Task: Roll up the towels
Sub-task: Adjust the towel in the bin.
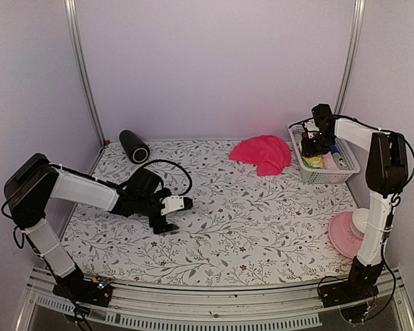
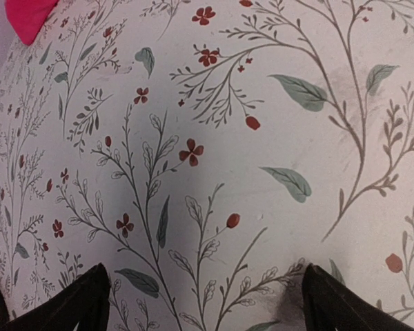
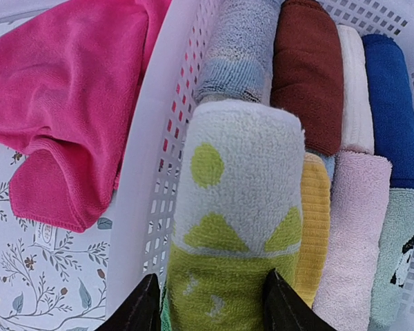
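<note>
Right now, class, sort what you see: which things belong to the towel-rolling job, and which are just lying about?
Belong:
hot pink towel, unrolled
rolled towels in the white basket
green-and-white towel at the right hand

Lying about:
black cylinder
pink plate
white bowl

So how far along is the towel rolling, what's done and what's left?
Done: several rolls lie packed side by side in the white basket. Now: the right gripper is part open around a green-and-white roll in that basket. Left: the hot pink towel lies crumpled and unrolled on the tablecloth beside the basket. The left gripper hangs open over bare cloth, holding nothing.
</note>
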### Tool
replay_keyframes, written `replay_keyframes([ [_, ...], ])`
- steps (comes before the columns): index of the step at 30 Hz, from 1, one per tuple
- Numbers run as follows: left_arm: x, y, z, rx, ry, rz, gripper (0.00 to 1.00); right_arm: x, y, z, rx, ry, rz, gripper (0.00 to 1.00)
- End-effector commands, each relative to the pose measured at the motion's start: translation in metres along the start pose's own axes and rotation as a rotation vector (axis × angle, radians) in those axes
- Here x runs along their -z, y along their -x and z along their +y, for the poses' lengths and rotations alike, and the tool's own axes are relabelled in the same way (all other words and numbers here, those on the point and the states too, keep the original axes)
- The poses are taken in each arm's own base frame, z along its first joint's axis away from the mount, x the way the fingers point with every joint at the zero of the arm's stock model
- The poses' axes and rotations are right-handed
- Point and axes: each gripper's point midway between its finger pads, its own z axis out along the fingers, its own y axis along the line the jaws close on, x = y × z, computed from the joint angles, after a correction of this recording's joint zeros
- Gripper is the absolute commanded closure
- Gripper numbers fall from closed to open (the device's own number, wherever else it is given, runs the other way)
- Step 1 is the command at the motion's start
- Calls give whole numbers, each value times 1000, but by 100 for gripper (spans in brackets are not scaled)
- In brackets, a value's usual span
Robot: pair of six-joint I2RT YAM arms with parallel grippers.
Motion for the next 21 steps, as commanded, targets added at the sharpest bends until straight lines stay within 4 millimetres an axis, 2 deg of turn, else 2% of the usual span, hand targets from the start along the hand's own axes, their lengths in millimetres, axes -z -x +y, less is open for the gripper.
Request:
replay_keyframes([
  [1, -5, -9, -4, 8, -15, 35, 3, -18, -19, 2, 8, 9, 63, 51],
  [12, -7, -9, -4, 9, -19, 36, 3, -26, -26, -3, 12, -22, 92, 56],
  [17, -7, -9, -4, 11, -18, 38, 3, -29, -29, -3, 16, -29, 105, 52],
  [21, -8, -8, -4, 10, -19, 35, 3, -28, -28, -2, 20, -35, 104, 58],
])
